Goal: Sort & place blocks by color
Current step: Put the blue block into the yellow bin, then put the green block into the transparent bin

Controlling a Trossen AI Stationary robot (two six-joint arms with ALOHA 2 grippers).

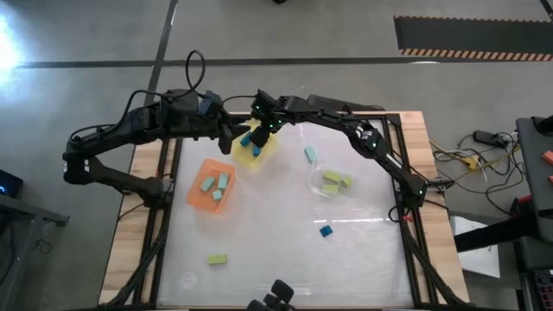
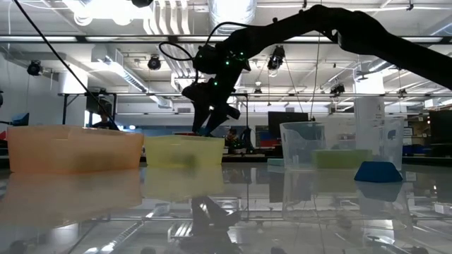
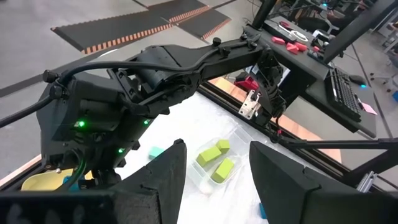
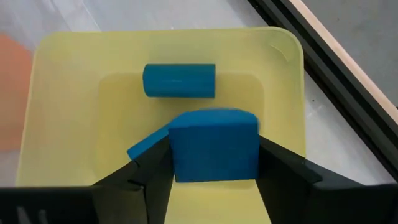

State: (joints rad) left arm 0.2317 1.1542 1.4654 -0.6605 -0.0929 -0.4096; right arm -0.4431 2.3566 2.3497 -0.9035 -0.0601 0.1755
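Blocks are mostly sorted: light teal ones (image 1: pixel 214 183) in the orange bin (image 1: pixel 195 195), yellow-green ones (image 1: pixel 332 177) in the clear dish (image 1: pixel 316 181), dark blue ones (image 4: pixel 179 81) in the yellow bin (image 4: pixel 283 93). Strays on the table (image 1: pixel 276 250): a dark blue block (image 1: pixel 326 231), a teal block (image 1: pixel 309 154), a yellow-green block (image 1: pixel 217 258).

Right gripper (image 4: pixel 214 158) hangs over the yellow bin with a dark blue block (image 4: pixel 214 143) between its fingers; whether it grips or has let go, cannot tell. Left gripper (image 3: pixel 214 171) waits beside that bin, fingers parted, empty.

Risks: block could stick to a finger and lift back out, or hit the blocks below and bounce over the rim. The arms sit close, so a retreat could clip the left arm or nudge the bin.

Tabletop is glossy, white and reflective with a wooden border; blocks may slide. Beyond it: grey concrete floor, striped mat, desks, cables, ceiling lights.
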